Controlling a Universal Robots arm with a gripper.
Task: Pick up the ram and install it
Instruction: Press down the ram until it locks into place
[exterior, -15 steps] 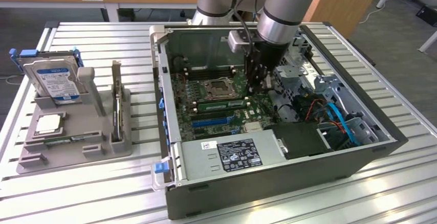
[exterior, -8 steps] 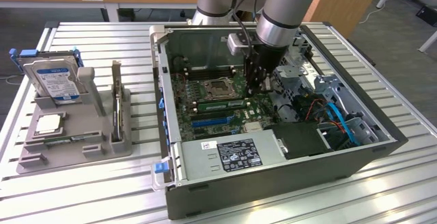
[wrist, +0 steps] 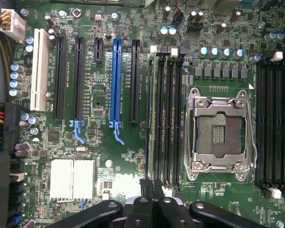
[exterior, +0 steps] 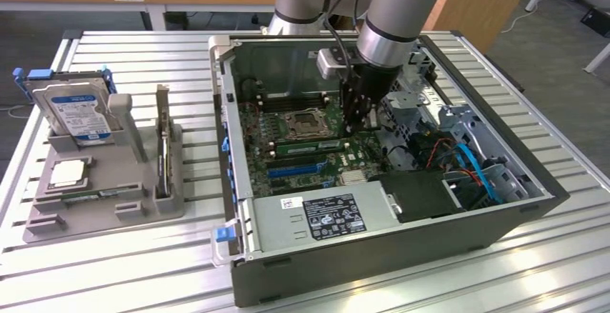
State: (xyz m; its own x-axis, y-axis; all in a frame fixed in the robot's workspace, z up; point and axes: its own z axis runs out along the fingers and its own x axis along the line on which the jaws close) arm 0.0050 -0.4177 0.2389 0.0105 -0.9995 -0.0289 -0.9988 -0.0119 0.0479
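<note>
Slatted metal desk (exterior: 114,256) carries an open computer case (exterior: 381,241), with a grey parts holder (exterior: 96,199) well apart on the exterior view's left; the gripper (exterior: 361,123) hangs low over the motherboard (wrist: 99,156), its fingers (wrist: 147,209) pressed together. The ram (wrist: 154,114) appears to stand in the slot just beside the empty processor socket (wrist: 218,135); if it sits tilted or half-seated, a downward push could jam it, bend the board or leave the end latches unclosed.

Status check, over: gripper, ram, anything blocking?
Gripper shut, low over the memory slots. Ram standing in slot beside the empty CPU socket. No obstruction seen.
</note>
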